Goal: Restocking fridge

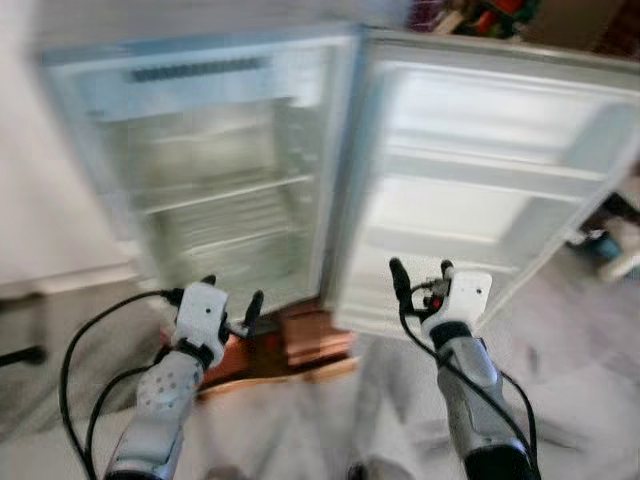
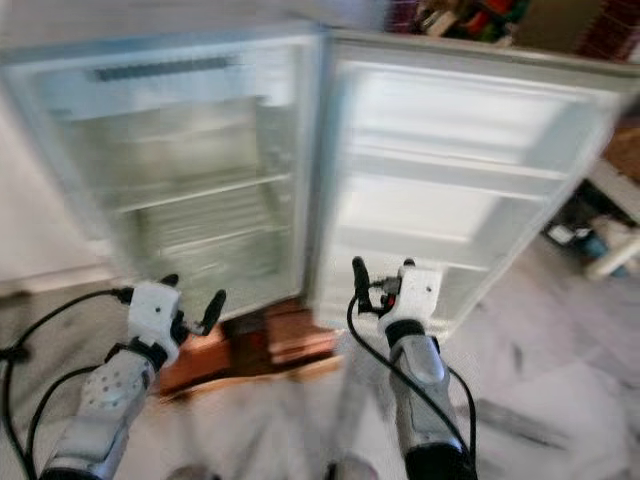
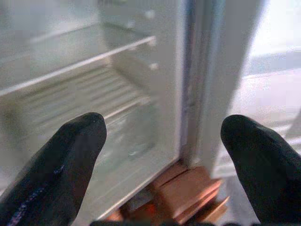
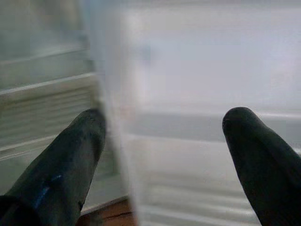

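A small white fridge (image 1: 215,170) stands ahead with its door (image 1: 480,180) swung wide open to the right. Its wire shelves (image 3: 89,94) and the door racks (image 4: 207,127) hold nothing that I can make out; the picture is blurred. My left gripper (image 1: 232,300) is in front of the fridge's lower compartment, open and empty. My right gripper (image 1: 420,278) is raised before the lower part of the door, also open and empty.
The fridge rests on red-brown bricks (image 1: 315,335) and a wooden board (image 1: 285,378) on a pale marble floor. Colourful items (image 1: 470,15) sit behind the fridge top. Clutter (image 1: 605,245) lies on the floor at the right.
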### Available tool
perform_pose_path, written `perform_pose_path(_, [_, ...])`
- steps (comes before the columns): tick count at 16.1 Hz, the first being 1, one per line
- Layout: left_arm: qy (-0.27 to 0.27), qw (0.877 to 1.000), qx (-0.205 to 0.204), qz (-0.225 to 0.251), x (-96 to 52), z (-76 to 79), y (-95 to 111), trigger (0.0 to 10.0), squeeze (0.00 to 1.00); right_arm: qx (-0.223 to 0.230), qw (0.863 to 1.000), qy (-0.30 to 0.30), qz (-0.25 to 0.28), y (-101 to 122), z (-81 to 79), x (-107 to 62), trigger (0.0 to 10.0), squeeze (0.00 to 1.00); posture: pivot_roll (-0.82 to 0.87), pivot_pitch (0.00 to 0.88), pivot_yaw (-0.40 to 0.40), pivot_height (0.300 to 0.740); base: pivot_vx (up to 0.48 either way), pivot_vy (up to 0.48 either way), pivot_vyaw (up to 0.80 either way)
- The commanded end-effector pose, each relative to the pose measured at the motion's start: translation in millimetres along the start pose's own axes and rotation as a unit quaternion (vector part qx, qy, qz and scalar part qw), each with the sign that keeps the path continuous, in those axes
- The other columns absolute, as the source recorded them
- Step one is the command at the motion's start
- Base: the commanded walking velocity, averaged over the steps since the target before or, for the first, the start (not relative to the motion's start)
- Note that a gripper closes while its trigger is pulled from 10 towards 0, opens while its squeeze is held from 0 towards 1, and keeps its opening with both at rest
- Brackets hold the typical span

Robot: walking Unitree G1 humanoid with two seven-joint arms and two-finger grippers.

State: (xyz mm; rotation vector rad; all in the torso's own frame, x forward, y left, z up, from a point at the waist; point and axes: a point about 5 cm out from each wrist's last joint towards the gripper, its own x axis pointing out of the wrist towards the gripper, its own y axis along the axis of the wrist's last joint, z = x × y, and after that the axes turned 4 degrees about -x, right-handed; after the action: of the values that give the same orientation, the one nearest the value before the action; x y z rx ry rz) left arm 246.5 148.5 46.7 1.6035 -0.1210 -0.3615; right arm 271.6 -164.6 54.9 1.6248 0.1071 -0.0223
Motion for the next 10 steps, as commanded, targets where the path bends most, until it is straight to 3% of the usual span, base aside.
perform_pose_path(1, [-0.01,1.0,0.008,-0.002,-0.9,4.0,-0.8,10.0,0.0,0.001,1.0,-0.009,0.004,2.7,4.0,1.0,10.0,0.0,0.1,0.046,-0.049,0.74,0.259,-0.401,0.0])
perform_pose_path(7, [0.004,1.0,0.009,-0.009,-8.6,0.1,-4.6,10.0,0.0,-0.012,1.0,-0.022,-0.019,-6.5,28.8,-33.4,10.0,0.0,0.1,0.057,-0.055,0.74,0.256,-0.404,0.0])
perform_pose_path(10, [0.004,1.0,0.01,-0.013,-11.4,2.2,-7.0,10.0,0.0,-0.012,0.999,-0.025,-0.023,-5.9,29.0,-30.2,10.0,0.0,0.1,0.061,-0.054,0.74,0.255,-0.404,0.0])
